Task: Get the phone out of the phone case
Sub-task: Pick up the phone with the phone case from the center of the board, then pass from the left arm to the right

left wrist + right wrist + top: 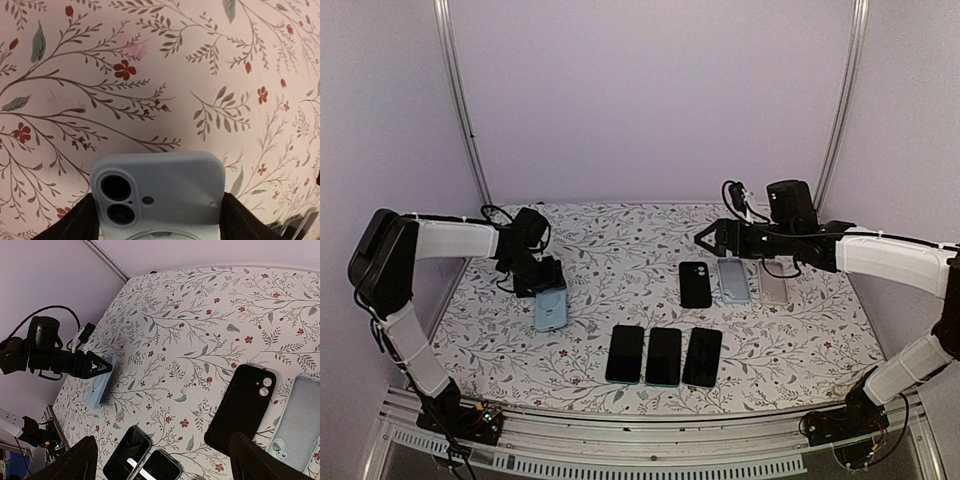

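- The left pincer (545, 283) is clamped on the long sides of the blue case (162, 187). The case sits behind and to the left of the row of three phones (663, 356) and seems tipped up on one edge.
- The lenses of the phone (116, 188) fill the case's cutout, so I judge the phone is inside it.
- Risk: the fingers squeeze the case walls, which may pinch the phone in. A push could then twist the case out of the grip and drop it.
- Room: further left of the row, beyond the case, the tabletop (620, 240) edge and the wall (380, 150) are close. Between the case and the row lies open cloth.
- The right pincer (704, 240) has its jaws apart and empty, and it hovers behind the right end of the row.
- Risk: a low sweep towards the row's left could knock the black case (695, 284) or the pale cases (733, 280) beside it.
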{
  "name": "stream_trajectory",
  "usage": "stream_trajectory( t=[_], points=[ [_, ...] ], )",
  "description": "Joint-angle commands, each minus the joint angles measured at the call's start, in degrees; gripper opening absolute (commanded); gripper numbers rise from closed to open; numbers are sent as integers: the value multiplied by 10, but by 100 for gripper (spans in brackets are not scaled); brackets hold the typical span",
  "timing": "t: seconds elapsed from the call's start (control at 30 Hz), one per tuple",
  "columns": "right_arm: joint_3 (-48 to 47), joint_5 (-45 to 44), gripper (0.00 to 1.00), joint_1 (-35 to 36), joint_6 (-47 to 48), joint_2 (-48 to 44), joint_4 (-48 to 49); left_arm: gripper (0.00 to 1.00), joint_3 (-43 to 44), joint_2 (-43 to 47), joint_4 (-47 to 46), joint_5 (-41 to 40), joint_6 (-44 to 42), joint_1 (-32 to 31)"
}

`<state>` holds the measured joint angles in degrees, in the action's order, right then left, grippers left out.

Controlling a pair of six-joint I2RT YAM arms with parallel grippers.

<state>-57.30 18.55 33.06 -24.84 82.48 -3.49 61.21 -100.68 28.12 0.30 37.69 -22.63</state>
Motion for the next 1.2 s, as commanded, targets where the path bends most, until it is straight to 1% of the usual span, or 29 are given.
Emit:
stream_trajectory(
  t=[0.0, 0.47, 0.67, 0.9, 1.17],
  points=[
    [-7, 16, 93, 32, -13, 26, 29, 38, 33, 42, -10, 36, 33, -15],
    [-120, 12, 88, 147, -38, 173, 50, 40, 83, 50, -67, 34, 137, -89],
    [-154, 10, 86, 164, -44, 219, 48, 40, 99, 48, -93, 28, 166, -111],
    [-195, 7, 83, 176, -46, 259, 36, 41, 99, 52, -139, 26, 198, -136],
    [-217, 3, 77, 180, -49, 280, 14, 42, 96, 64, -178, 12, 214, -157]
  ],
)
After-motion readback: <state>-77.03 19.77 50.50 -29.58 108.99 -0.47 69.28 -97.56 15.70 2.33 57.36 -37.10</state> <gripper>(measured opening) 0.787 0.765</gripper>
